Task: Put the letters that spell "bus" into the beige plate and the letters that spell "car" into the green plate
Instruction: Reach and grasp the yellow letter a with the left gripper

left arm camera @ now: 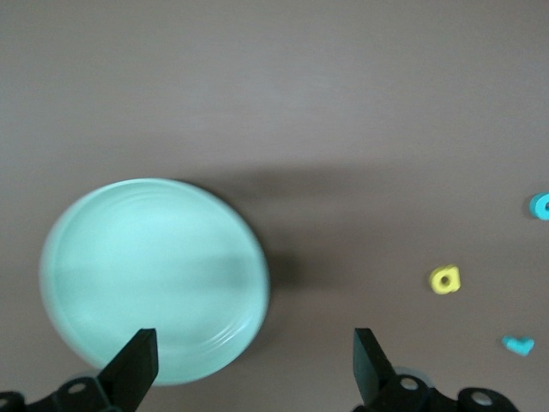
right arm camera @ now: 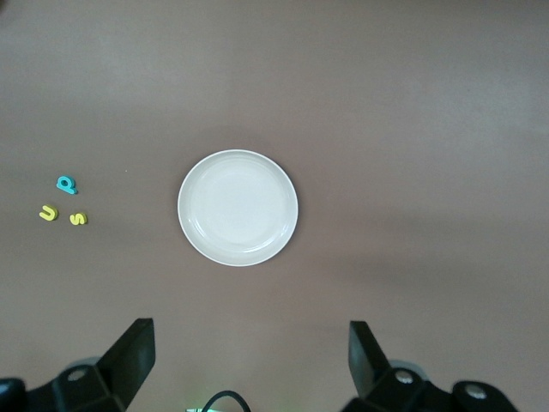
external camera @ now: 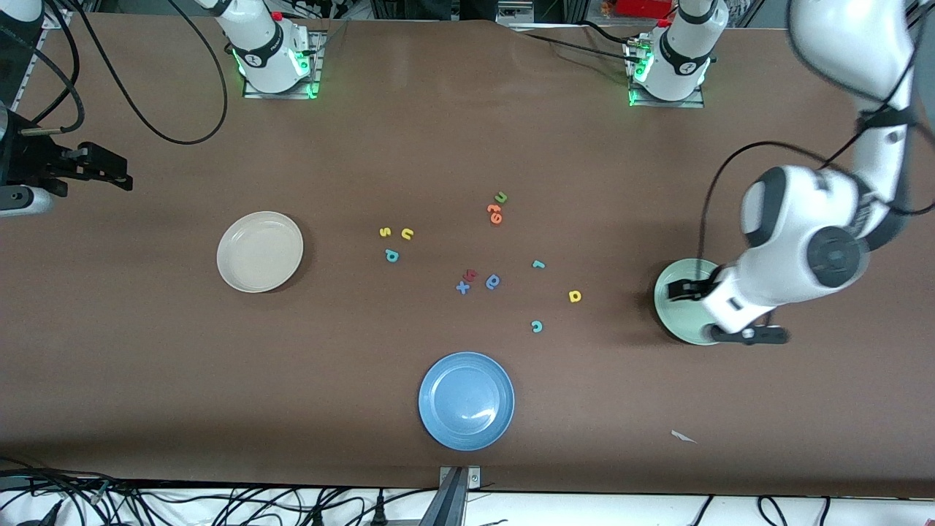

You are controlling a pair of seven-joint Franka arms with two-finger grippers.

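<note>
The beige plate (external camera: pixel 260 251) (right arm camera: pixel 238 208) lies toward the right arm's end of the table. Beside it lie a yellow s (external camera: pixel 385 232) (right arm camera: pixel 78 218), a yellow u (external camera: pixel 407 234) (right arm camera: pixel 48 214) and a teal b (external camera: pixel 391 255) (right arm camera: pixel 66 184). The green plate (external camera: pixel 676 310) (left arm camera: pixel 154 279) lies toward the left arm's end, partly hidden by the arm. A teal r (external camera: pixel 538 264) (left arm camera: pixel 518 345), a yellow a (external camera: pixel 575 296) (left arm camera: pixel 444 280) and a teal c (external camera: pixel 537 326) (left arm camera: pixel 540 206) lie loose nearby. My left gripper (external camera: pixel 727 314) (left arm camera: pixel 255 360) hangs open over the green plate's edge. My right gripper (external camera: pixel 102 168) (right arm camera: pixel 251 360) waits open, high up and empty.
A blue plate (external camera: pixel 466 400) lies near the front edge. A green u (external camera: pixel 500 197), orange letters (external camera: pixel 495 213), a red letter (external camera: pixel 471 275), a blue x (external camera: pixel 462 287) and a darker blue round letter (external camera: pixel 493 281) lie mid-table. A paper scrap (external camera: pixel 683 436) is near the front.
</note>
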